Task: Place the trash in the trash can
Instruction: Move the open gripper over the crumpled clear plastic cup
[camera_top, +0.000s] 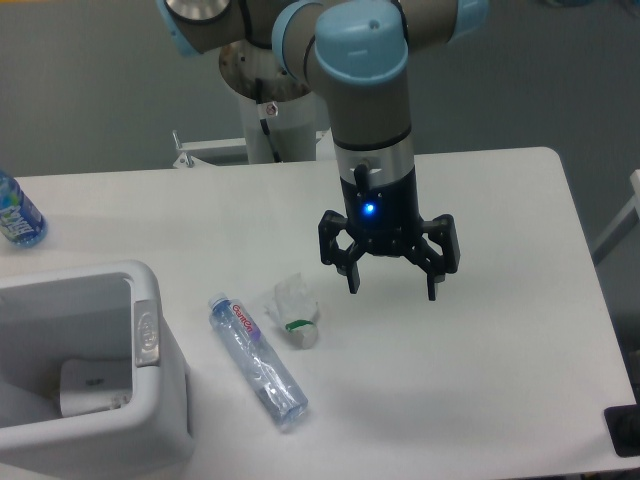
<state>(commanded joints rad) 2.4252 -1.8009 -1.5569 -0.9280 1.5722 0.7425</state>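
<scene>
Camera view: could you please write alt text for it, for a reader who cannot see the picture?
A robot arm's open gripper hangs above a white table, holding nothing. To its left lie a crumpled wrapper and a clear bottle; a white bin stands at the left edge. A blue-labelled bottle stands at the far left.

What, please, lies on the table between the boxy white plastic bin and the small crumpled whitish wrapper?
In the fixed camera view, the long clear plastic bottle with a red-lettered label lies slantwise between the boxy white plastic bin and the small crumpled whitish wrapper.
</scene>
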